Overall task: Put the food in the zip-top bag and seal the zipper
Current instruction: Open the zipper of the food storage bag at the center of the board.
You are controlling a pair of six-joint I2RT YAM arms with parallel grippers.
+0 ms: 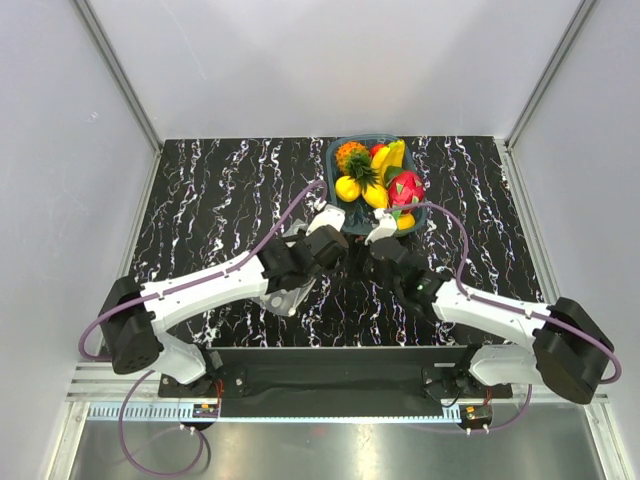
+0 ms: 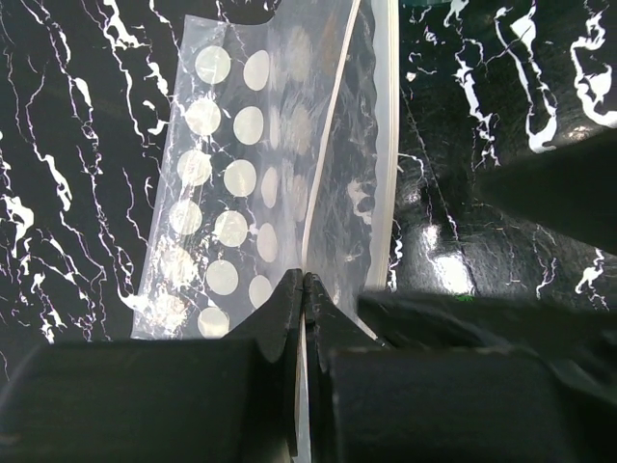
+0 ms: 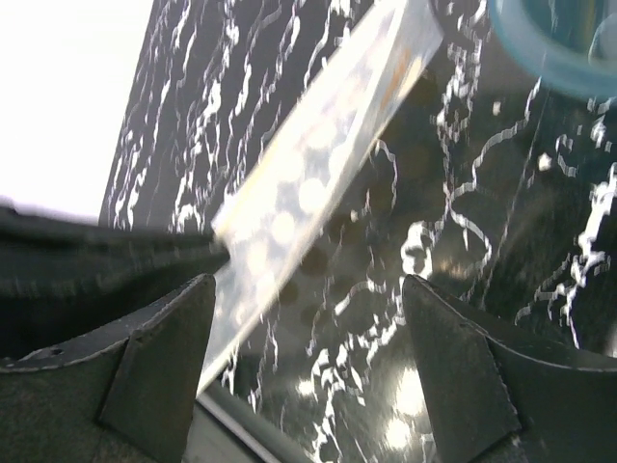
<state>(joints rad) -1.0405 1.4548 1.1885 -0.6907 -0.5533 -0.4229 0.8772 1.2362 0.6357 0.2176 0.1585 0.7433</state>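
The zip-top bag point(image 2: 241, 174) is a clear pouch with white dots, held up over the dark marble table. My left gripper point(image 2: 304, 280) is shut on one lip of its mouth, and the whitish zipper point(image 2: 386, 145) runs along the edge beside it. In the top view the bag point(image 1: 290, 298) shows partly under the left arm, with the left gripper point(image 1: 320, 222) mid-table. My right gripper point(image 3: 308, 289) is open and empty, with the bag point(image 3: 308, 183) just ahead of it. The dragon fruit point(image 1: 406, 187) and yellow fruits point(image 1: 348, 188) lie in the basket.
The dark teal oval basket point(image 1: 335, 150) stands at the back centre of the table and holds several toy fruits; its rim shows in the right wrist view point(image 3: 549, 48). The right gripper point(image 1: 382, 232) is close beside the left one. White walls enclose the table.
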